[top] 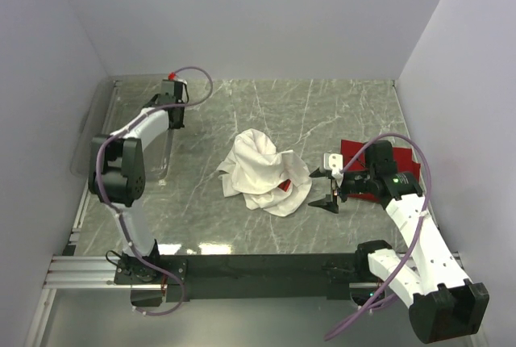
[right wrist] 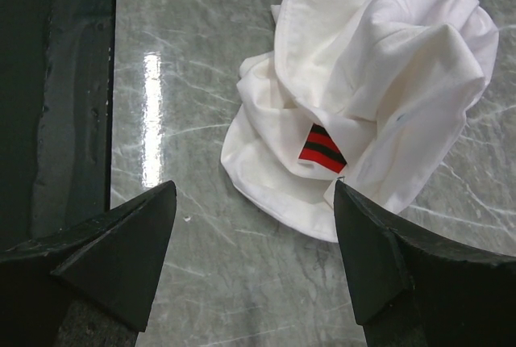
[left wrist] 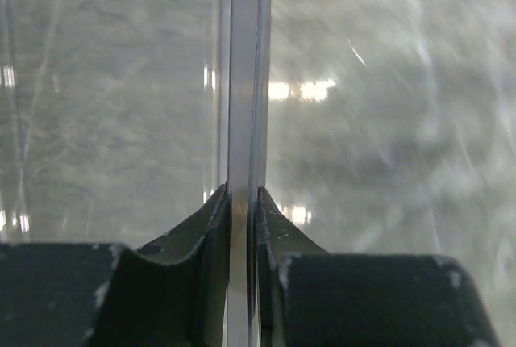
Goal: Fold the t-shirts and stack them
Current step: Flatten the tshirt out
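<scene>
The white t-shirt (top: 262, 171) lies crumpled in the middle of the table, with a strip of its red print (right wrist: 321, 148) showing in a fold. It fills the upper right of the right wrist view (right wrist: 387, 64). The red t-shirt (top: 352, 149) lies flat at the right, partly under my right arm. My right gripper (top: 318, 187) is open and empty just right of the white shirt, its jaws wide apart above bare table (right wrist: 254, 190). My left gripper (top: 172, 117) is at the back left, shut on the wall of the clear plastic bin (left wrist: 242, 81); its fingers pinch the wall (left wrist: 243, 194).
The clear plastic bin (top: 89, 133) stands along the left wall of the enclosure. White walls close in the left, back and right. A dark rail (top: 258, 265) runs along the near table edge, also seen in the right wrist view (right wrist: 56, 81).
</scene>
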You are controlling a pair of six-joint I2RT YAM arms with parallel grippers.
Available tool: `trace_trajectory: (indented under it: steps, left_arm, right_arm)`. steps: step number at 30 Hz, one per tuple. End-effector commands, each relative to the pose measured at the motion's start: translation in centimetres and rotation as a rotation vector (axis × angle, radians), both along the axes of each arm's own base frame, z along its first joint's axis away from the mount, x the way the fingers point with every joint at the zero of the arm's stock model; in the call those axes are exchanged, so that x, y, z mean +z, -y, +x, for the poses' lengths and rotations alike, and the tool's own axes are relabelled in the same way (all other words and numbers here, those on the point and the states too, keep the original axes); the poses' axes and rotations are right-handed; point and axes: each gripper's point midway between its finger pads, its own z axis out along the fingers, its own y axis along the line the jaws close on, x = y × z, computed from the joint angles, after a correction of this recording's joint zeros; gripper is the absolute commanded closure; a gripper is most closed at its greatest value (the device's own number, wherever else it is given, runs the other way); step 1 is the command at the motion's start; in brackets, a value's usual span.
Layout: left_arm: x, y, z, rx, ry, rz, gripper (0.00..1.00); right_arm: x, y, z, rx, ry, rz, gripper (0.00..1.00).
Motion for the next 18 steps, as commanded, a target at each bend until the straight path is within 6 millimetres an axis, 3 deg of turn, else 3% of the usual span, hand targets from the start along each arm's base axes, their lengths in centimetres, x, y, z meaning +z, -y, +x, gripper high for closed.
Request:
trace_trajectory:
  steps: [1, 2, 10, 18]
  left_arm:
    - [1.2, -2.1, 2.3, 0.172, 0.041, -0.05, 0.99]
    - [0.4, -2.2, 2.8, 0.178, 0.028, -0.038, 0.99]
    - [1.7, -2.9, 7.4, 0.148, 0.077, 0.034, 1.0]
    - [1.4, -2.7, 9.4, 0.049, 0.059, 0.087, 1.0]
  right_arm:
    - [1.4, -0.1, 0.2, 0.003, 0.037, 0.025, 0.15]
    - [1.3, -0.1, 0.2, 0.003, 0.034, 0.025, 0.15]
    - [1.0, -0.1, 0.4, -0.003, 0.018, 0.02, 0.15]
    - [0.7, 0.0, 0.6, -0.006, 0.005, 0.011, 0.15]
